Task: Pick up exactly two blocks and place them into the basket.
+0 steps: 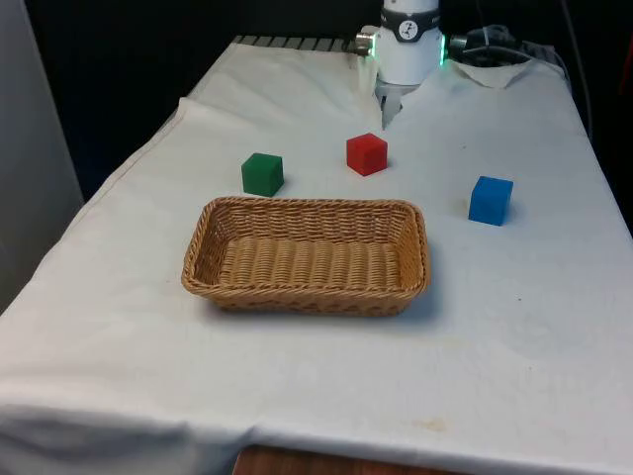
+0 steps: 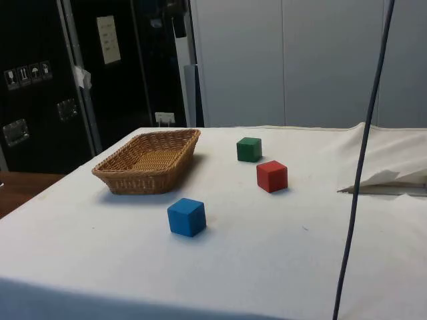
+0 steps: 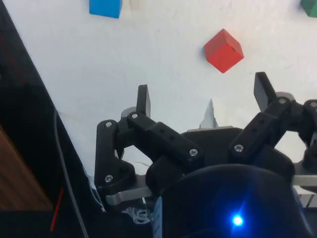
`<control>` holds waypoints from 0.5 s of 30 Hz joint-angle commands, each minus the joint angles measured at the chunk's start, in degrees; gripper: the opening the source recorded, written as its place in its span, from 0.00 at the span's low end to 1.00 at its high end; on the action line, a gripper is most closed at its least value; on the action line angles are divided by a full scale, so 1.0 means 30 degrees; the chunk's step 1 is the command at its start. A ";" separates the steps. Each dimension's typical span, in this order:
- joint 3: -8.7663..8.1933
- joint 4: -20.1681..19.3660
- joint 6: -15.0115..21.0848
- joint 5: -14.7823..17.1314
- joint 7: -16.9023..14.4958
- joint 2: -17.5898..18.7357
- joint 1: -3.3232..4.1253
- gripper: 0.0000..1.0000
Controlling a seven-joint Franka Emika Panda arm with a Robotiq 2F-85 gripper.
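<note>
fingers (image 3: 204, 94) spread wide, empty; green block (image 3: 310, 7) cut off at edge.

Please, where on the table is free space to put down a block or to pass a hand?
Free space lies between the wicker basket and the table's near edge, around the blue block, and inside the basket itself. It is tighter behind the basket, where the green block and red block stand. The open pincer holds nothing.

no readable text, labels on dark cabinets (image 2: 40, 73) illegible
</note>
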 commanded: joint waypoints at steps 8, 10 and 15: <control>-0.0019 -0.1356 0.0726 -0.0267 0.0134 -0.0955 -0.0038 1.00; -0.0057 -0.1700 0.0936 -0.0363 0.0134 -0.1127 -0.0076 1.00; -0.0191 -0.2655 0.1757 -0.0592 0.0115 -0.1394 -0.0229 1.00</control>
